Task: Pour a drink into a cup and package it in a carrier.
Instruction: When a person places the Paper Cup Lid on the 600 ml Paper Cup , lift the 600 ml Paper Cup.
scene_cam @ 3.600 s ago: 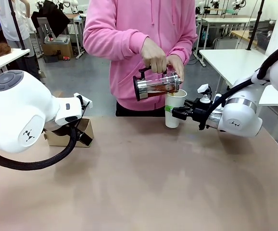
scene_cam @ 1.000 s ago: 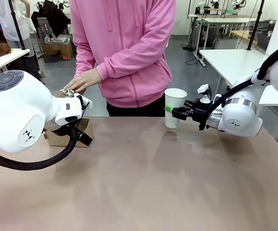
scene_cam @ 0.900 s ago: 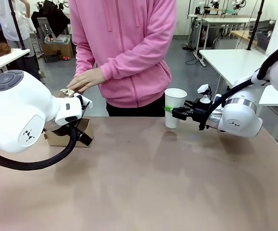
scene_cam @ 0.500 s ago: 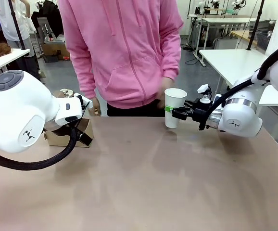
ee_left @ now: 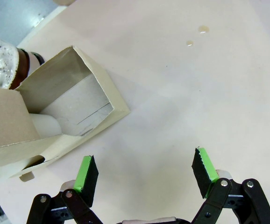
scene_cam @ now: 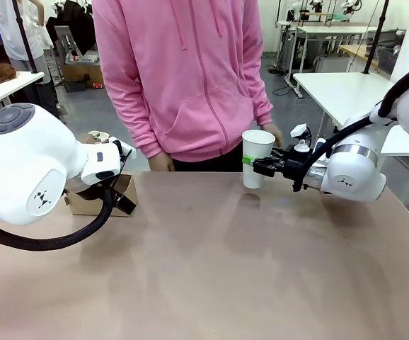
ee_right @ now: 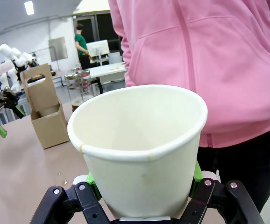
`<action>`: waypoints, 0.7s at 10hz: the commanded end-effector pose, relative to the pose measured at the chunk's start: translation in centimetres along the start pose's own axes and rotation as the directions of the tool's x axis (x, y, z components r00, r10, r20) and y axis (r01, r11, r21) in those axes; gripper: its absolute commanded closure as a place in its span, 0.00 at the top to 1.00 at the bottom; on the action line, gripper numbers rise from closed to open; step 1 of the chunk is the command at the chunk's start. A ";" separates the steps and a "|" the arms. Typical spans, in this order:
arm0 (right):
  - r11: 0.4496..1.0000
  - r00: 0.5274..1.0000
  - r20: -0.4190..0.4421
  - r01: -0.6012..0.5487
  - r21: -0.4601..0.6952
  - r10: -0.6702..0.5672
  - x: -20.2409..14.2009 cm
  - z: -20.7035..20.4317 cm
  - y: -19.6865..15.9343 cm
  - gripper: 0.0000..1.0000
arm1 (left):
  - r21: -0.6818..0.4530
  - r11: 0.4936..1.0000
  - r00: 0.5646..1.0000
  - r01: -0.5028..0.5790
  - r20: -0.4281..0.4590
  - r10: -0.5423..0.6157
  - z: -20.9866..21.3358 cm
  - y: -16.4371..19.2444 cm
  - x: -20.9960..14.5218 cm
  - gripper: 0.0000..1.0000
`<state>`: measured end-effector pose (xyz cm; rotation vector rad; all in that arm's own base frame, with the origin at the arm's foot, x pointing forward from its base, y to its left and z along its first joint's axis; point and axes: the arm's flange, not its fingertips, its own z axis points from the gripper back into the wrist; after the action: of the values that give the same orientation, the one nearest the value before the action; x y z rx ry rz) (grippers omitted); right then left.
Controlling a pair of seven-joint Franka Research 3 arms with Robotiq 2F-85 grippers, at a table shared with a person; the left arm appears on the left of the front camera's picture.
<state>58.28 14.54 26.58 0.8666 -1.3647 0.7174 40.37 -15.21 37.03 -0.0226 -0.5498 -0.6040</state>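
The tall white cup [scene_cam: 257,157] is held upright in the air near the table's far edge with my right gripper [scene_cam: 262,166] shut on its middle; green pads press both sides of the cup [ee_right: 139,149]. The brown cardboard carrier [ee_left: 65,102] sits on the table just beside my left gripper [ee_left: 146,170], which hangs open over bare tabletop. Behind the carrier [scene_cam: 95,201] stands the glass press jug [ee_left: 4,70] with the dark drink [ee_right: 79,100] in it. Inside the cup I cannot see any liquid.
A person in a pink hoodie [scene_cam: 183,78] stands at the far edge, one hand [scene_cam: 272,134] close behind the cup, the other [scene_cam: 159,161] low at the table edge. My bulky left arm [scene_cam: 35,170] hides part of the carrier. Small drops [ee_left: 201,29] lie on the table.
The person's hands left the carrier area and the person shifted right; one hand now hangs near the cup. Both arms and the cup stayed still.
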 end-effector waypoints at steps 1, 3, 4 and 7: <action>1.000 1.000 0.003 -0.003 -0.001 0.003 0.4 0.0 0.2 0.80 | -0.002 1.000 1.000 -0.001 0.001 0.001 0.0 0.0 0.0 1.00; 1.000 1.000 0.003 -0.003 -0.001 0.003 0.4 0.0 0.2 0.80 | -0.002 1.000 1.000 -0.001 0.001 0.001 0.0 0.0 0.0 1.00; 1.000 1.000 0.003 -0.003 -0.001 0.003 0.4 0.0 0.2 0.80 | -0.002 1.000 1.000 -0.001 0.001 0.001 0.0 0.0 0.0 1.00; 1.000 1.000 0.003 -0.003 -0.001 0.003 0.4 0.0 0.2 0.80 | -0.002 1.000 1.000 -0.001 0.001 0.001 0.0 0.0 0.0 1.00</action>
<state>58.28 14.54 26.58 0.8666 -1.3647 0.7174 40.37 -15.21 37.03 -0.0226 -0.5498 -0.6040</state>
